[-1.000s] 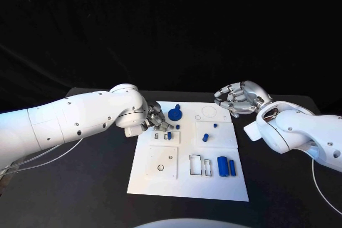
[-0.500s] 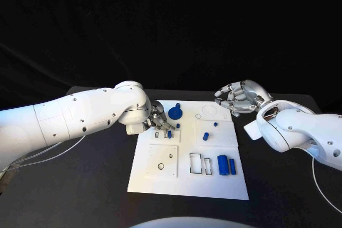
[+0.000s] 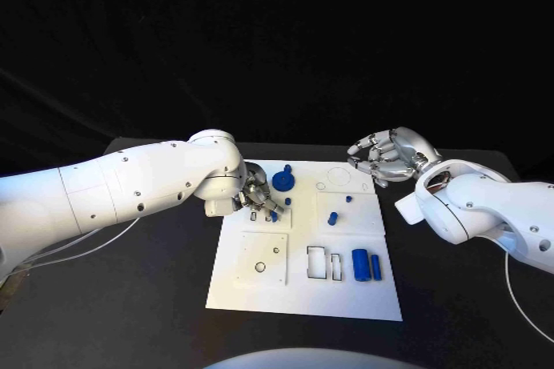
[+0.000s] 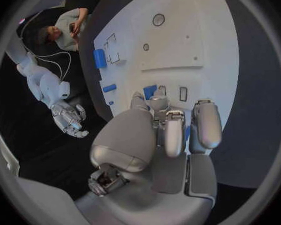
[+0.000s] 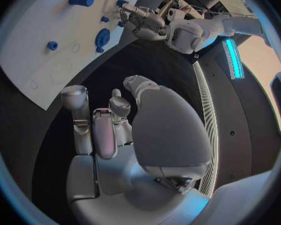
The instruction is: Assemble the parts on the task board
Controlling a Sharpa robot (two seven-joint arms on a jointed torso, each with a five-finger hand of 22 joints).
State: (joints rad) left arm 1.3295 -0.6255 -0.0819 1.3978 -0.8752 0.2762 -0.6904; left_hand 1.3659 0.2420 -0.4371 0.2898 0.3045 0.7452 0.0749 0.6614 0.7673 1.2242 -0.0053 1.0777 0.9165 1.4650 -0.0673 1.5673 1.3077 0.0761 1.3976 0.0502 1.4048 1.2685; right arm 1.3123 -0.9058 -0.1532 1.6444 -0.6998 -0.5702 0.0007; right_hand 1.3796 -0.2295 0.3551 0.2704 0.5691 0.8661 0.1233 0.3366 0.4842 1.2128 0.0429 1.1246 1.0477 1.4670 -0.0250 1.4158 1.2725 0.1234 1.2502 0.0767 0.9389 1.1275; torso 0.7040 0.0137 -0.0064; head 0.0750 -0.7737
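The white task board (image 3: 306, 293) lies in the middle of the black table. My left hand (image 3: 258, 196) hovers over its far left part, fingers bent down. Thumb and a fingertip hover over a small blue part (image 3: 274, 216) beside two narrow slots (image 3: 261, 219); the left wrist view shows this part (image 4: 150, 91) right at the fingertips (image 4: 158, 103). My right hand (image 3: 388, 157) hangs above the board's far right corner, fingers curled in and holding nothing. A round blue piece (image 3: 284, 179) sits at the far edge. Two blue cylinders (image 3: 366, 266) lie near the right edge.
More small blue pegs stand on the board (image 3: 287, 201), (image 3: 349, 200), (image 3: 332, 219). A rectangular cutout (image 3: 316, 263) and a round hole (image 3: 260, 266) lie in the near half. The right wrist view shows the board's corner (image 5: 34, 60) and my left hand (image 5: 143, 20).
My left hand has crept slightly across the board, its fingers still above the small blue part. The right hand has stayed where it was.
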